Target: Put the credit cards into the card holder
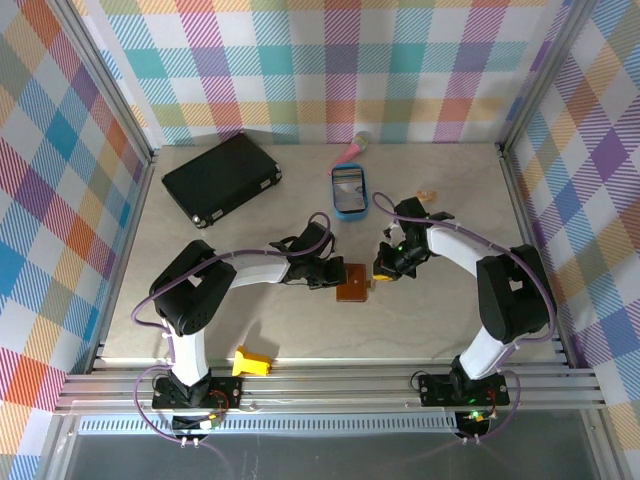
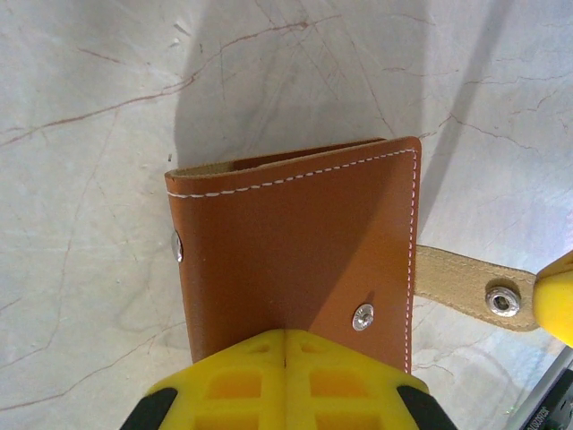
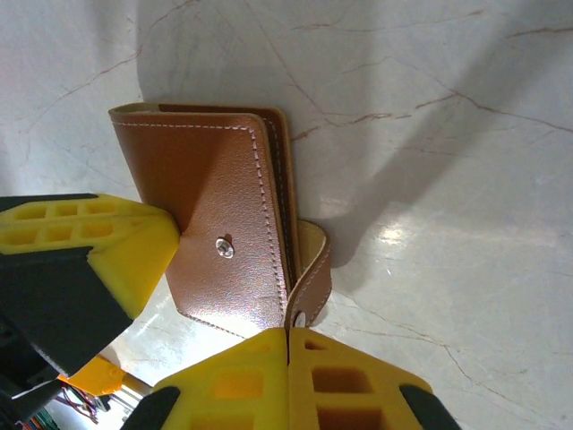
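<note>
While left gripper [image 2: 285, 349] and right gripper [image 3: 286, 348] clamp it tight, the card holder [image 2: 295, 242] — brown, white-stitched — lies folded.

Our left arm [image 1: 250, 262] and right arm [image 1: 458, 243] both bend inward, so the grippers face each other, nearly tip to tip. Our left gripper [image 2: 286, 345] has its yellow fingers pressed together on the card holder [image 2: 295, 242], which juts out ahead of the fingertips. Our right gripper [image 3: 286, 340] is closed too, pinching the holder's snap tab right at its fingertips.
</note>
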Action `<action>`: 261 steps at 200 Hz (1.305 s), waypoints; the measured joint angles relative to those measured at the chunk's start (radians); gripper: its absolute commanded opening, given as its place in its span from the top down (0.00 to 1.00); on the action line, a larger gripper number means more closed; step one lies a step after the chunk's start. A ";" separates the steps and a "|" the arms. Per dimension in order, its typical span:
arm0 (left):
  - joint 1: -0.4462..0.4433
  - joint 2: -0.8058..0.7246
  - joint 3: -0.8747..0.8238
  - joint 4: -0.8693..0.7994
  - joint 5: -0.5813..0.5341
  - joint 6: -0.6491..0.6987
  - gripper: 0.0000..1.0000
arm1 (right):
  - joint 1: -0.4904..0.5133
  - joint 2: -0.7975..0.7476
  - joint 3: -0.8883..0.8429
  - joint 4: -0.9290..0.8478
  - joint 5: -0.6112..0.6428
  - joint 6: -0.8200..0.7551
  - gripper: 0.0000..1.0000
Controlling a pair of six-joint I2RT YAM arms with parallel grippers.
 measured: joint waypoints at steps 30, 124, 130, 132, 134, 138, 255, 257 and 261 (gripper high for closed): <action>0.000 0.000 0.000 0.000 0.003 -0.006 1.00 | 0.014 0.000 0.000 0.016 -0.021 -0.003 1.00; 0.000 -0.002 -0.010 0.019 0.006 -0.018 1.00 | 0.071 0.099 0.051 0.076 -0.069 0.042 1.00; 0.000 -0.002 -0.010 0.019 0.006 -0.018 1.00 | 0.074 0.102 0.054 0.076 -0.069 0.043 1.00; 0.000 -0.002 -0.010 0.019 0.006 -0.018 1.00 | 0.075 0.103 0.055 0.075 -0.068 0.043 1.00; 0.000 -0.002 -0.010 0.019 0.006 -0.018 1.00 | 0.076 0.105 0.056 0.075 -0.068 0.043 1.00; 0.000 -0.002 -0.010 0.019 0.006 -0.018 1.00 | 0.077 0.107 0.058 0.076 -0.068 0.046 1.00; 0.000 -0.004 -0.019 0.032 0.006 -0.019 1.00 | 0.104 0.162 0.134 0.005 -0.014 0.056 1.00; 0.000 -0.004 -0.019 0.032 0.006 -0.019 1.00 | 0.105 0.163 0.135 0.002 -0.012 0.055 1.00; 0.000 -0.004 -0.019 0.032 0.006 -0.019 1.00 | 0.106 0.165 0.139 -0.003 -0.011 0.054 1.00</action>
